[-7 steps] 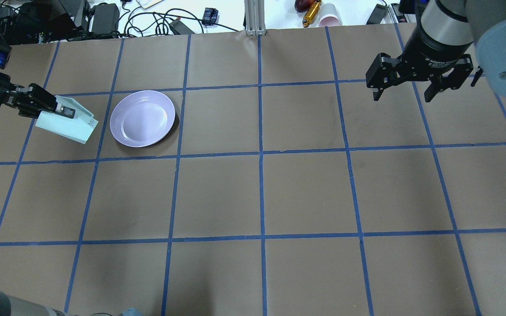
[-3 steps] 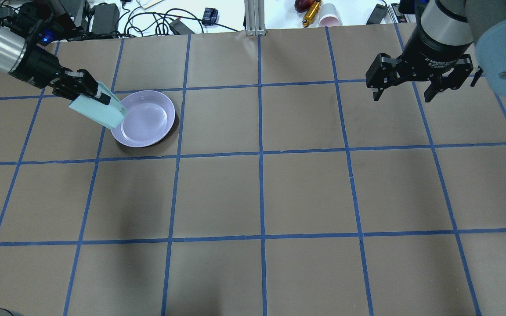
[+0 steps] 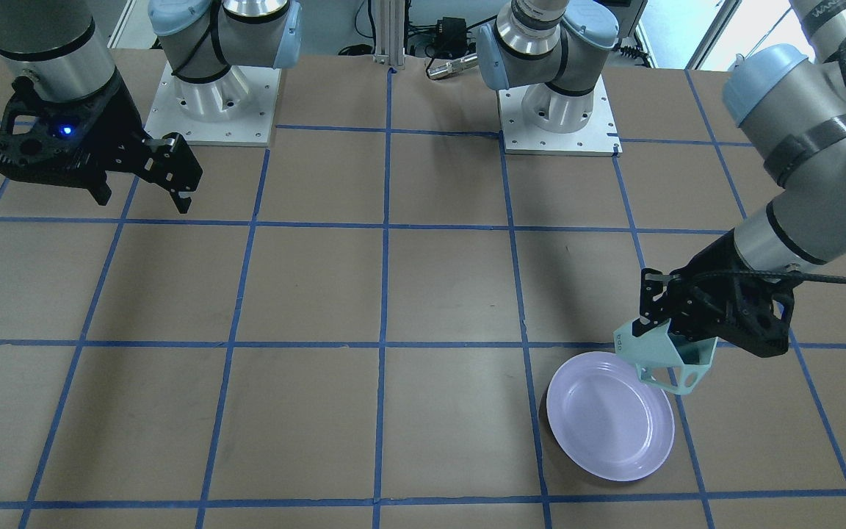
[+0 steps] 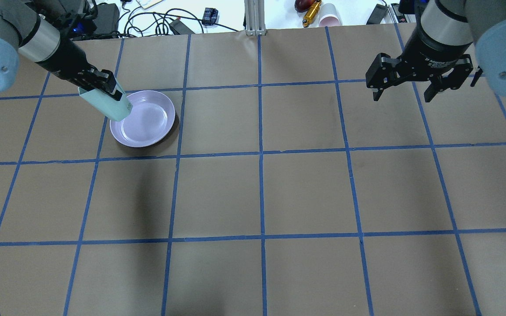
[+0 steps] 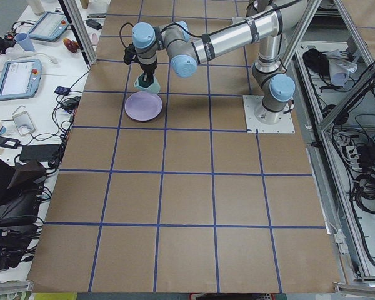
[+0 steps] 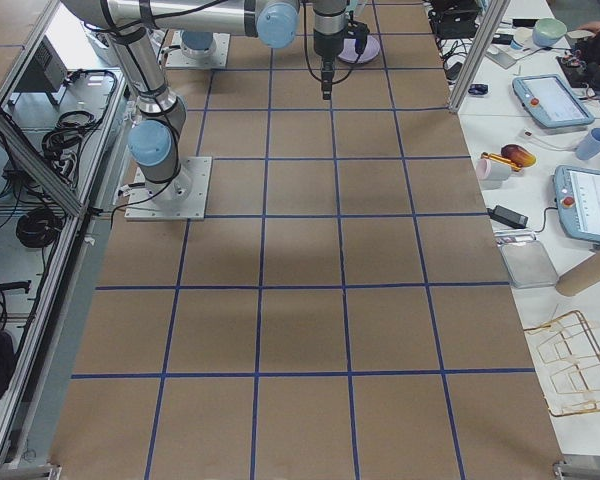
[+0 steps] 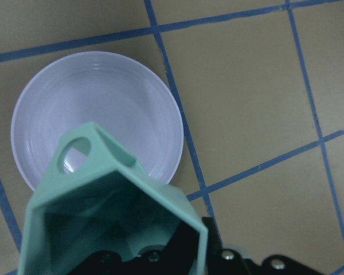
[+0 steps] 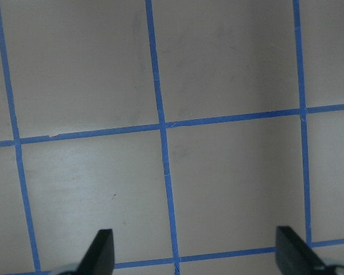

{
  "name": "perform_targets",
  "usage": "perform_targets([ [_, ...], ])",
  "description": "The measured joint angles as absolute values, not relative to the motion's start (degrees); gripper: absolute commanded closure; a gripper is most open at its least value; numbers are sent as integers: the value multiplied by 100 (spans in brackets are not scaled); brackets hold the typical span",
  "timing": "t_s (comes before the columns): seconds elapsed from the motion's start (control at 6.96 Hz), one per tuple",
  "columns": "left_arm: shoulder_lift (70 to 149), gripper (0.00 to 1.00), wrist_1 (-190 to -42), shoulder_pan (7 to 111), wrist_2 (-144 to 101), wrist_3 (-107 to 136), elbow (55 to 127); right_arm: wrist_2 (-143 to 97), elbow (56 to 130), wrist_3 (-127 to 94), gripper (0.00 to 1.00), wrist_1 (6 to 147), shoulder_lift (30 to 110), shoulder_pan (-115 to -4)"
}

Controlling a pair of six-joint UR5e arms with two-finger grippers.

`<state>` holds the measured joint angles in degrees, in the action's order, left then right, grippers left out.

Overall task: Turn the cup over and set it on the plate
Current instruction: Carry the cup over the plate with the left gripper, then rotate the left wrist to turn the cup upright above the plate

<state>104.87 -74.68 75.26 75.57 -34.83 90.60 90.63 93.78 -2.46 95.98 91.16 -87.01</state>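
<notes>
In the left wrist view the cup (image 7: 103, 212) is seen nearest, its mouth turned up toward the camera: a pale mint-green body built of flat facets, a hexagonal rim, a darker teal inside, and an angular open handle through which the plate (image 7: 178, 126) is glimpsed. The cup's wall at the rim is clamped by the closed fingers of the left gripper (image 4: 106, 87), and the cup is held tilted in the air above the plate's edge on the robot's left, clear of it. In the front-facing view a small printed mark is shown on the side, and the handle is pointed downward. Beneath, the round, glossy lavender plate is laid flat on the brown table (image 7: 258, 86), which is gridded with blue tape. Far across the table, the right gripper (image 4: 402, 97) is held spread wide, and nothing is gripped by it.
</notes>
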Motion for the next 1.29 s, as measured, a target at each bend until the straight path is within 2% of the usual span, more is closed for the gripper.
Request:
perform_targets([
  [0.43,10517,100,-6165,8049,8537,-3511,9537,9064,9378,-246,0,9598,9119,-8701],
  [1.01,10604,100,-3882,8345,8857,-3526,10861,9065,9378,-246,0,9598,9114,-8701],
  [1.29,10770,100,-3359,8344,8855,-3535,11067,9068,9378,-246,0,9598,9116,-8701],
])
